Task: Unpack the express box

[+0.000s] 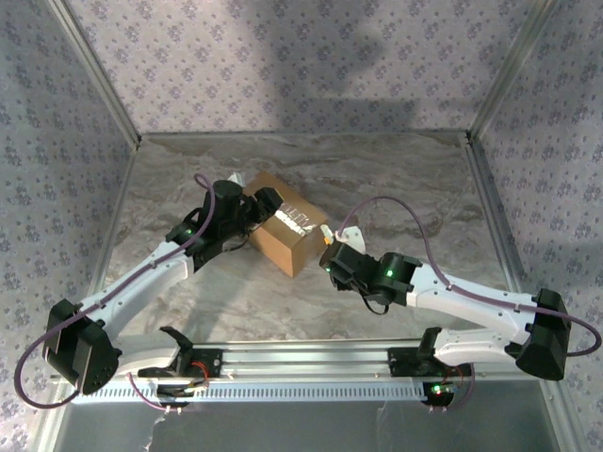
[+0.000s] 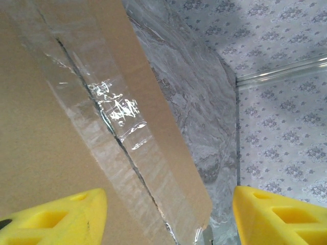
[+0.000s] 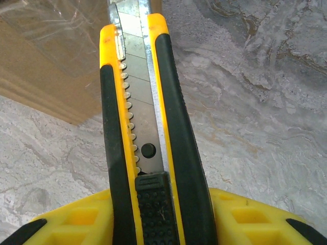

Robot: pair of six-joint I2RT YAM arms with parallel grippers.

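The express box [image 1: 287, 231], a brown carton with shiny clear tape [image 2: 115, 122] along its top seam, sits mid-table. My left gripper [image 1: 252, 209] is at its far left side, open. In the left wrist view one yellow finger [image 2: 56, 217] lies over the box top, and the other [image 2: 281, 217] stands clear of the box's edge [image 2: 202, 204]. My right gripper [image 3: 153, 219] is shut on a yellow-and-black utility knife [image 3: 148, 127]. The knife's blade is out, and its tip [image 2: 207, 237] is at the box's near right corner [image 3: 46, 56].
The marble-patterned tabletop [image 1: 396, 179] is walled by floral panels [image 1: 283, 56] on three sides. A metal rail [image 1: 301, 363] carrying the arm bases runs along the near edge. Free room lies behind and to the right of the box.
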